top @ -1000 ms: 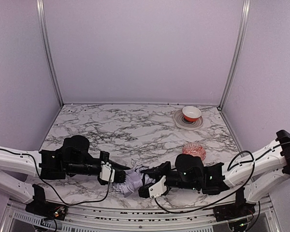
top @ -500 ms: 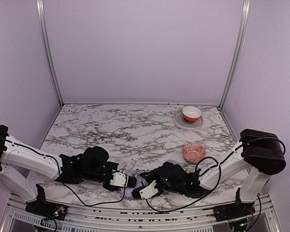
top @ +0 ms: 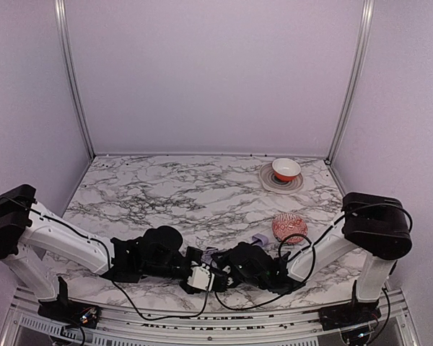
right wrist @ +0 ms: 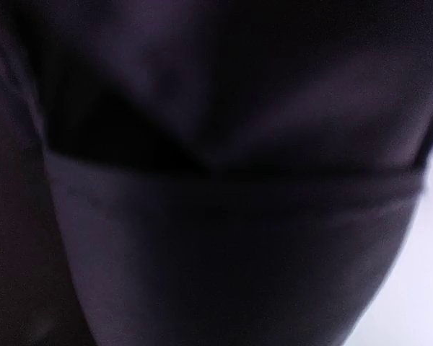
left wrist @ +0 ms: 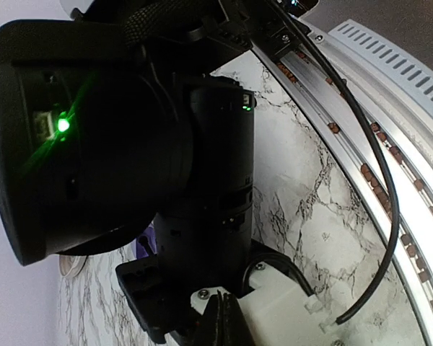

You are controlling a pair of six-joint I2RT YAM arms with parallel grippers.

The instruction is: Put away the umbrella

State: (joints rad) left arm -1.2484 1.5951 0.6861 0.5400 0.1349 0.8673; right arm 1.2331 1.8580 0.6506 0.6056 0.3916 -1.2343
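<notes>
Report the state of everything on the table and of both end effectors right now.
Umbrella: lying on the table, mostly covered, only lavender bits showing.
Left end effector: shut, raised over the umbrella.
Right end effector: pressed into dark fabric, opening cannot be told.
Red patterned bowl: resting free, nothing touching it.
Orange bowl: upright on its grey plate.

From above, the umbrella (top: 260, 238) lies almost wholly hidden beneath the two crowded wrists; only a lavender scrap shows. The right wrist view is one dark blur, so the right tool's state cannot be told. In the left wrist view the right arm (left wrist: 130, 144) blocks the scene, and the left tool (left wrist: 218, 326) is cut by the bottom edge.
</notes>
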